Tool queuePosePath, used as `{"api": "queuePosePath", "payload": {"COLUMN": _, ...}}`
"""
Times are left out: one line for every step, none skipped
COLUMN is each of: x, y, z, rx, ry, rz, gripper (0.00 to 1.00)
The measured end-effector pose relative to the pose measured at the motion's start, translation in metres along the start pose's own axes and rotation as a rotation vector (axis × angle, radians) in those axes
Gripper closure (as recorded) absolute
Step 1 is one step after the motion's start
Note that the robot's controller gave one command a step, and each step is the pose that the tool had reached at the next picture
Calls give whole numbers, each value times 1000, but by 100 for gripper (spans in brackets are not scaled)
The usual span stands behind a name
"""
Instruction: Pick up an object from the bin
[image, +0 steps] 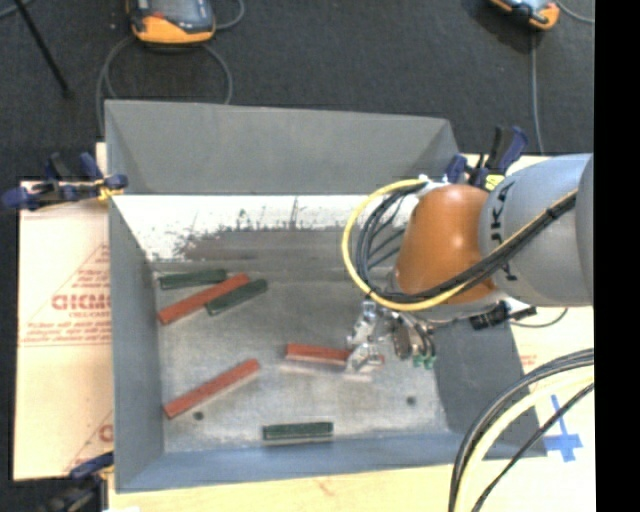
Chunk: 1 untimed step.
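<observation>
Grey bin (135, 330) - a few flat bars lie loose on its floor: a red-and-green cluster (212, 292) upper left, a long red bar (212, 388) lower left, a green bar (297, 431) by the near wall. My arm (450, 245) reaches in low from the right. My gripper (364, 352) sits at the right end of the short red bar (315, 354) right of centre - probably my pick, since it lies alone; spread or closed, I cannot tell.

The rounded orange wrist cover (445, 240) and cables (352, 240) hid the grey metal bin's (135, 330) right wall from me. The gripper (365, 352) covered the right end of the flat red bar (312, 353) mid-floor. A dark speck (410, 402) nearby was too small to identify.
</observation>
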<state>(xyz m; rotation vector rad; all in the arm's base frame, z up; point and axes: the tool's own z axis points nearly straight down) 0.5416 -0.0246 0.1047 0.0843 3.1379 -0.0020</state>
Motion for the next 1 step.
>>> {"api": "queuePosePath", "payload": {"x": 7, "y": -29, "z": -102, "rx": 0, "ry": -1, "rz": 18, "gripper": 100}}
